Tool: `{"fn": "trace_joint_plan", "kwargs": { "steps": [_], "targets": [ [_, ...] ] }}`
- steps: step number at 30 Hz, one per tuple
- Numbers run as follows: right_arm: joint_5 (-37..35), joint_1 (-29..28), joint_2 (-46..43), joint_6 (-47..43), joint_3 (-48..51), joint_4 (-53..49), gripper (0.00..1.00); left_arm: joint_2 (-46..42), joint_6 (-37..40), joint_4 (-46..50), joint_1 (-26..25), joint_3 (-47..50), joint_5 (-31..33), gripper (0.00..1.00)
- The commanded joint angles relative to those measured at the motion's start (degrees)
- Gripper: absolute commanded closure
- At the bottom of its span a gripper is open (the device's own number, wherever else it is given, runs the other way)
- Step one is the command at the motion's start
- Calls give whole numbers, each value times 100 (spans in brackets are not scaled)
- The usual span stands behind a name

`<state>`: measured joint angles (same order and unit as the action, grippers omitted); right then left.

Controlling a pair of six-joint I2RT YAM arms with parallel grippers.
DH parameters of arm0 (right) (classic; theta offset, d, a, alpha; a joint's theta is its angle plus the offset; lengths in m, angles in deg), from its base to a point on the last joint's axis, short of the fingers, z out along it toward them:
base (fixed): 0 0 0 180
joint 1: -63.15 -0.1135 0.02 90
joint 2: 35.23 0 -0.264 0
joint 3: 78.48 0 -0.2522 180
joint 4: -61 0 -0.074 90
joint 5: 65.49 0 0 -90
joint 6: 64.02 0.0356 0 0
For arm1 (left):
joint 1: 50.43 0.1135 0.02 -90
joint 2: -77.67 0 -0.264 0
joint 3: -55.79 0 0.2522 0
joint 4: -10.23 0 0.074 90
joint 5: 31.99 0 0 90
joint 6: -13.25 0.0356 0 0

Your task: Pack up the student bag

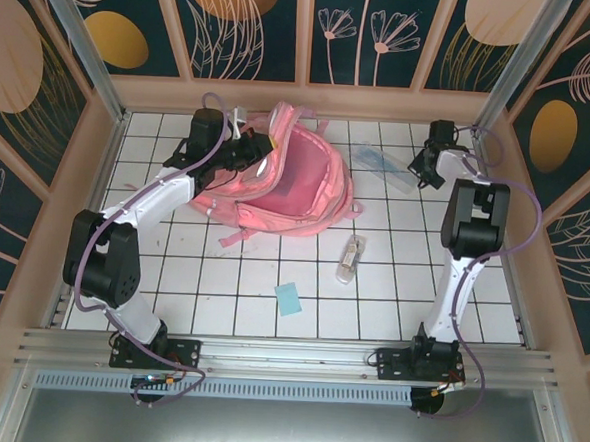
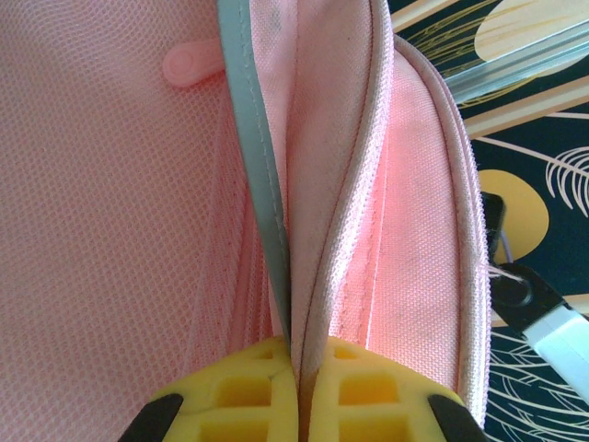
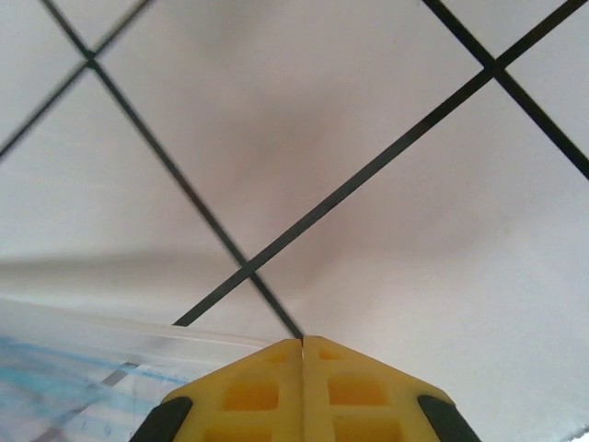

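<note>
Left end effector clamping student bag rim, arm stretched forward

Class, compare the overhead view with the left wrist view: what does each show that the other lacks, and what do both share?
Overhead: the blue card lying on the tiled table near the student bag. Left wrist: yellow fingers pinched shut on a grey-trimmed fold, and a pink pull tab. Both: that bag, held by the left gripper.
</note>
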<state>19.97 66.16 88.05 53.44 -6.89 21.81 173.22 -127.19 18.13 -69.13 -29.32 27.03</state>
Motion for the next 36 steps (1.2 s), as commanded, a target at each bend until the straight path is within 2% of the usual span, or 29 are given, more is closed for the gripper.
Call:
{"fn": "trace_joint_plan", "kwargs": {
  "steps": [1, 11, 14, 21, 28, 34, 35, 36],
  "targets": [
    [120, -24, -770, 93, 166, 345, 100, -156, 86, -617, 63, -28, 14, 100],
    [339, -24, -2152, 71, 716, 623, 100, -20, 38, -730, 110, -134, -43, 100],
    [655, -34, -2459, 64, 947, 635, 100, -36, -1, -790, 99, -94, -56, 100],
    [973, -497, -3398, 521, 2742, 1133, 100, -41, -58, -878, 101, 25, -53, 100],
    [467, -1364, -4187, 1212, 4245, 1227, 100, -36, -143, -1012, 99, 33, -100, 100],
    [232, -1495, -4228, 1390, 4941, 1165, 100, -48, -263, -1186, 103, 95, -205, 100],
    [189, -1499, -4187, 1321, 4931, 1055, 99, -61, -259, -1189, 95, 112, -209, 100],
    [117, -1527, -4152, 1228, 4868, 934, 84, -78, -248, -1187, 104, 126, -213, 100]
  ]
}}
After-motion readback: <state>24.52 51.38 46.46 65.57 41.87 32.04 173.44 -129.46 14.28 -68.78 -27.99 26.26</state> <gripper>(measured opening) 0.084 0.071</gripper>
